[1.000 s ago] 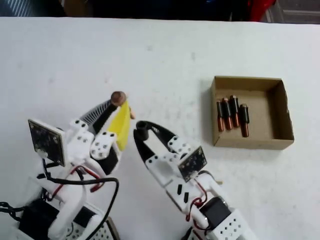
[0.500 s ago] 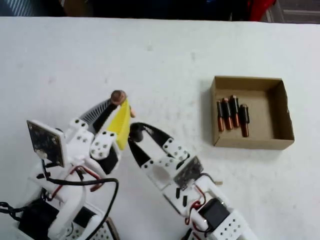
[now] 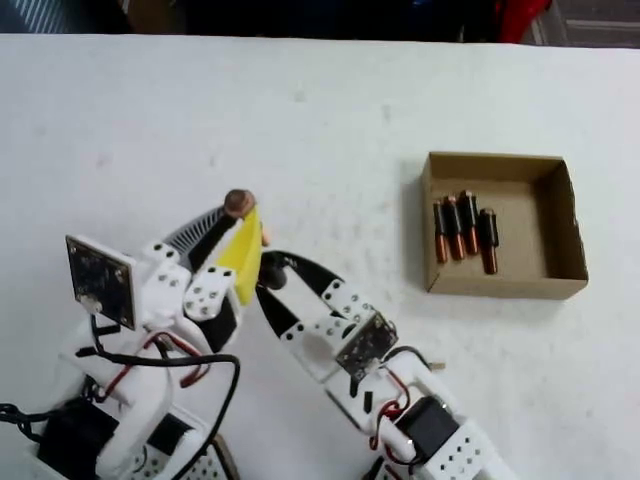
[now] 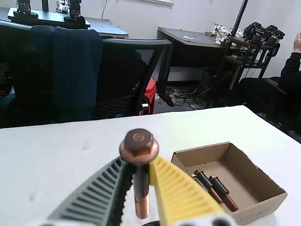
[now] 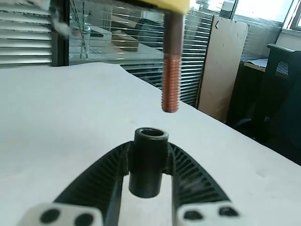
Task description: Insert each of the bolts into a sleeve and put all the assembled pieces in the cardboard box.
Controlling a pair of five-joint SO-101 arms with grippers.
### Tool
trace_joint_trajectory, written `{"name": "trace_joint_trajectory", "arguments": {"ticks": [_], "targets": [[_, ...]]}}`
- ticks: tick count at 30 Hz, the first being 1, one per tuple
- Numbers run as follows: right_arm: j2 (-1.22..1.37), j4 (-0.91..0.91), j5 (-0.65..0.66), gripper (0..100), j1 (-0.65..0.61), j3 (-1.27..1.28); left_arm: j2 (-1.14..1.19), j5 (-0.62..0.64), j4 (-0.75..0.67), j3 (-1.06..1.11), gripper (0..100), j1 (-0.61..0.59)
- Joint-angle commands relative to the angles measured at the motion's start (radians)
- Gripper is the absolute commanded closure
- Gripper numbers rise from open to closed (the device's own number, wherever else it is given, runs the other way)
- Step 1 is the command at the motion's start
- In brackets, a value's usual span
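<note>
Left jaws: clamped on copper bolt (image 4: 139, 175), shank vertical, flanged head up. Right jaws: clamped on black sleeve (image 5: 147, 162), bore facing up. Threaded tip of bolt just above sleeve opening, close, not touching. Both held over white worktop (image 3: 300, 110), apart from cardboard box (image 3: 505, 288). Inside box: four assembled pieces (image 3: 465, 232), side by side in the half nearer the jaws.

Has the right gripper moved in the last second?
Yes. The right gripper, shut on the sleeve, has shifted away from the box, to just under the left gripper's bolt.
</note>
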Motion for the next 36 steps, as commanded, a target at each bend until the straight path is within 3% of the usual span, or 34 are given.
{"name": "trace_joint_trajectory", "arguments": {"ticks": [1, 7, 22, 32, 36], "targets": [[-0.007, 0.008, 0.014, 98.1, -0.004, 0.009, -0.012, 0.006, 0.002, -0.015, 98, 0.013], [-0.010, 0.028, 0.014, 98.1, -0.002, 0.009, -0.012, 0.006, 0.086, -0.055, 98, 0.036], [-0.013, 0.019, 0.012, 98.1, -0.005, 0.009, -0.010, 0.063, 0.117, -0.031, 98, 0.036], [-0.015, 0.019, 0.011, 98.1, -0.004, 0.008, -0.012, 0.063, 0.124, 0.101, 98, 0.039], [-0.015, 0.019, 0.011, 98.1, -0.004, 0.008, -0.012, 0.057, 0.227, 0.101, 98, 0.102]]}}
